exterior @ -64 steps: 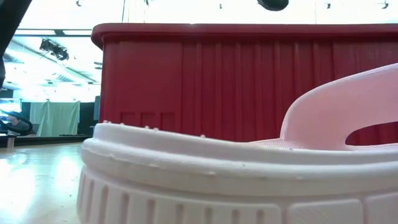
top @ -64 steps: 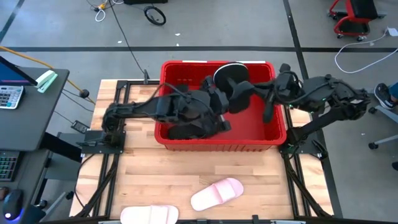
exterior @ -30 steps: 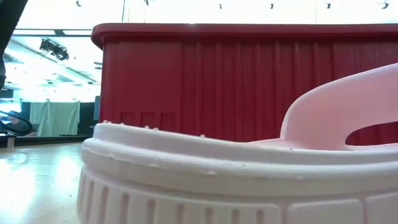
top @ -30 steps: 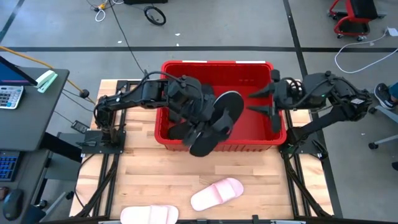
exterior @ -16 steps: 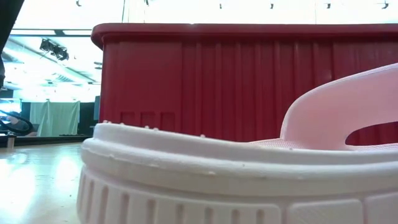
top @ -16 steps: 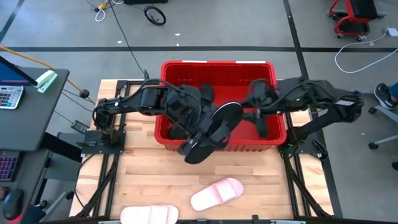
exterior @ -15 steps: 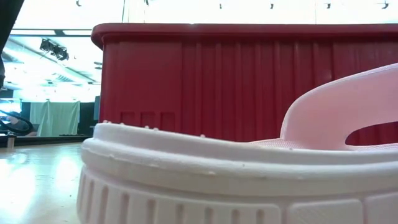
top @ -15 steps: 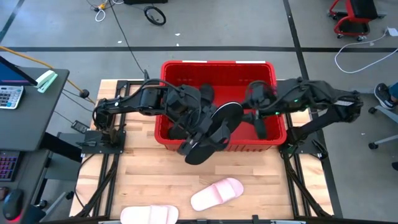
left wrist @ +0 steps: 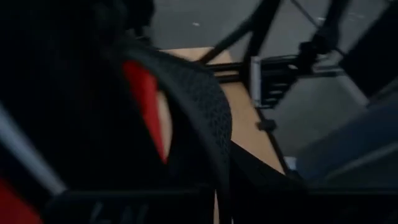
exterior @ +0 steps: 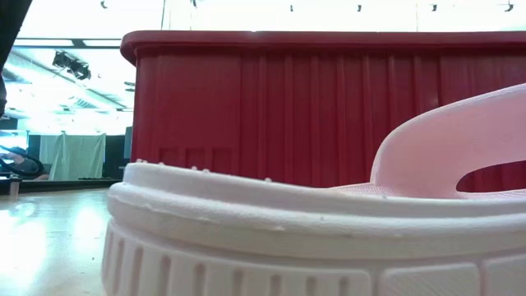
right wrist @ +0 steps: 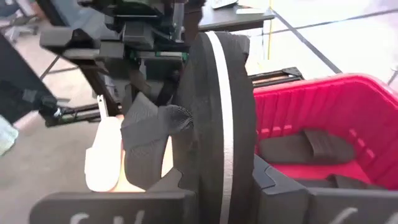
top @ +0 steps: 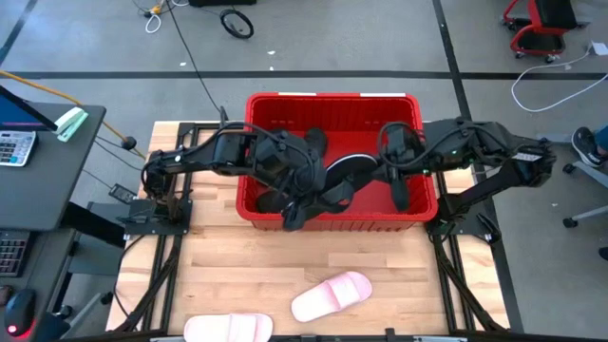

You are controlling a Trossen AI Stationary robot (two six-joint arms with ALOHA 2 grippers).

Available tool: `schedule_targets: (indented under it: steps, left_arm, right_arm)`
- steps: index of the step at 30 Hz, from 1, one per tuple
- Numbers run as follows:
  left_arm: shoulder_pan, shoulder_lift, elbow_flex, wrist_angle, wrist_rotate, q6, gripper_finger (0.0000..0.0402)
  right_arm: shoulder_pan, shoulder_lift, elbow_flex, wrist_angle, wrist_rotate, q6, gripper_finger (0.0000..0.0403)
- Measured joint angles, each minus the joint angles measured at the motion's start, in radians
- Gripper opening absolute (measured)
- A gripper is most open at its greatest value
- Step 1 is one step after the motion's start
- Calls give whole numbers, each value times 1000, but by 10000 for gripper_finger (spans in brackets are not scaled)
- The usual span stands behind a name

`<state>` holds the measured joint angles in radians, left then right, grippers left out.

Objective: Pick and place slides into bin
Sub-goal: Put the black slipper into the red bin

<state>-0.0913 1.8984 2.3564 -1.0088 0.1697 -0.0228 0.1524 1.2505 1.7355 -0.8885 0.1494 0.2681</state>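
Both pink slides (top: 331, 294) wait. My right fingers (right wrist: 217, 180) clamp a black slide (right wrist: 214, 106) over the bin (top: 332, 103); left fingers (top: 299, 204) buried, grip unreadable.

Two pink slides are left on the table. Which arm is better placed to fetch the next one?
Probably left. The pink slide and the other pink slide lie toward the left half of the table's near edge. Both claws, left claw and right claw, sit over the red bin around a black slide.

Black slide (top: 344, 176) above red bin (top: 285, 112)
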Motion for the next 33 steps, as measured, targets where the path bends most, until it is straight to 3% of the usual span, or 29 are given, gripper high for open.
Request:
schedule_targets:
  steps: [10,19,23,28,33]
  left_arm:
    - [-3,1,0,76,-228,28,132]
    - [0,1,0,204,-555,88,217]
    - [1,1,1,251,-586,133,228]
    - [4,2,0,263,-683,141,219]
    - [5,17,1,368,-693,193,211]
  right_arm:
    - [0,-70,0,-104,75,28,54]
    - [2,-177,0,-110,405,120,54]
    - [-1,-224,1,-100,566,160,54]
    - [1,-264,2,-107,605,201,54]
    - [-1,-270,2,-93,649,237,54]
